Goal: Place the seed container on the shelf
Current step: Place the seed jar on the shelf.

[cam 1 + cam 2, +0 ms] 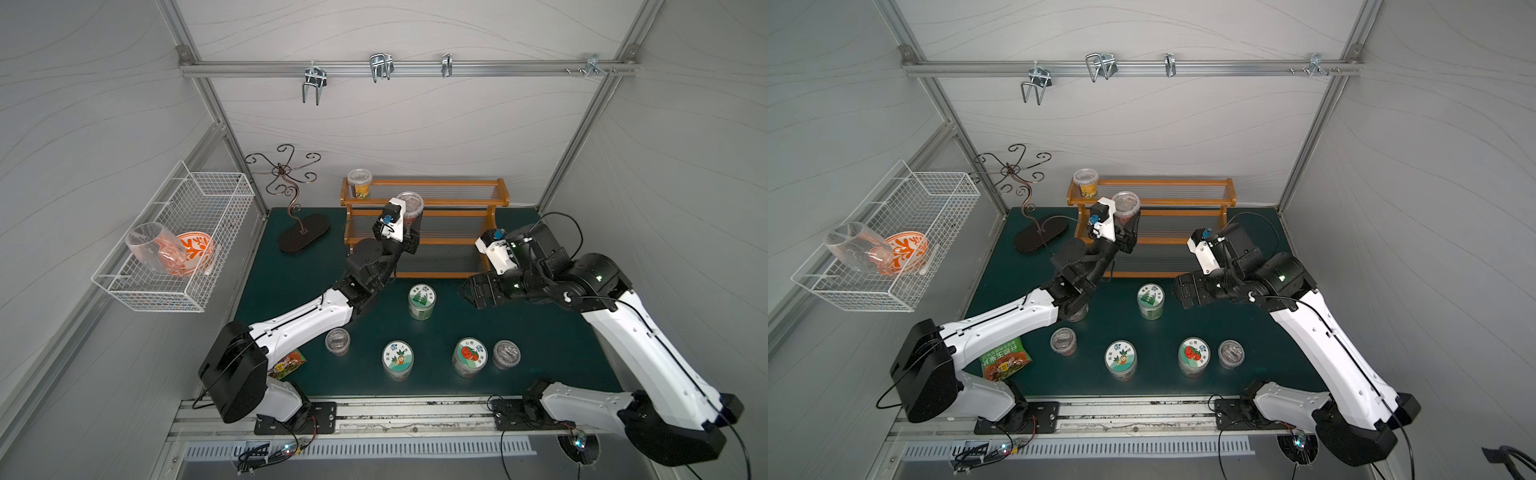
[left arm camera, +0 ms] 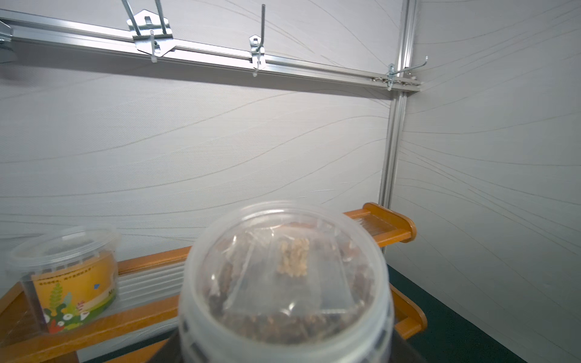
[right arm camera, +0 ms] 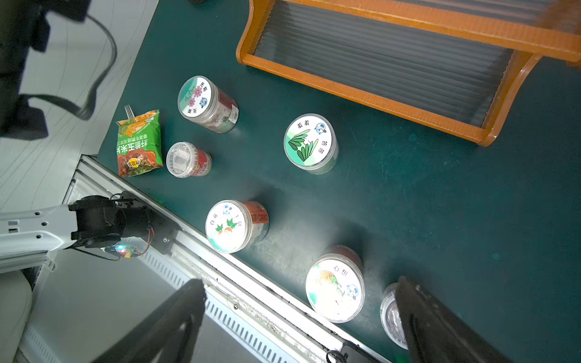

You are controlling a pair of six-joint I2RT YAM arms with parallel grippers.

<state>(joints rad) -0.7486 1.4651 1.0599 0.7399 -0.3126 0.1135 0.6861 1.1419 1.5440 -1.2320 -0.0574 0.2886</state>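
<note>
The seed container [image 1: 410, 205] [image 1: 1126, 204] is a clear lidded tub with brown filling and a small seed packet under its lid [image 2: 286, 276]. My left gripper [image 1: 409, 239] [image 1: 1126, 239] [image 2: 286, 352] is shut on its body and holds it upright over the left part of the shelf [image 1: 457, 203] [image 1: 1183, 203] [image 2: 390, 226], just in front of the top tier. Whether it rests on a tier I cannot tell. My right gripper [image 1: 469, 293] [image 1: 1181, 291] [image 3: 300, 284] hangs open and holds nothing, above the mat in front of the shelf's [image 3: 377, 97] right end.
A yellow-labelled tub [image 1: 360, 183] [image 2: 69, 276] stands on the top tier's left end. Several jars [image 1: 422, 301] [image 1: 397, 359] [image 1: 469, 356] stand on the green mat, with a snack packet [image 1: 1005, 359] at the front left. A scrolled metal stand [image 1: 297, 224] and a wire basket [image 1: 178, 241] are at the left.
</note>
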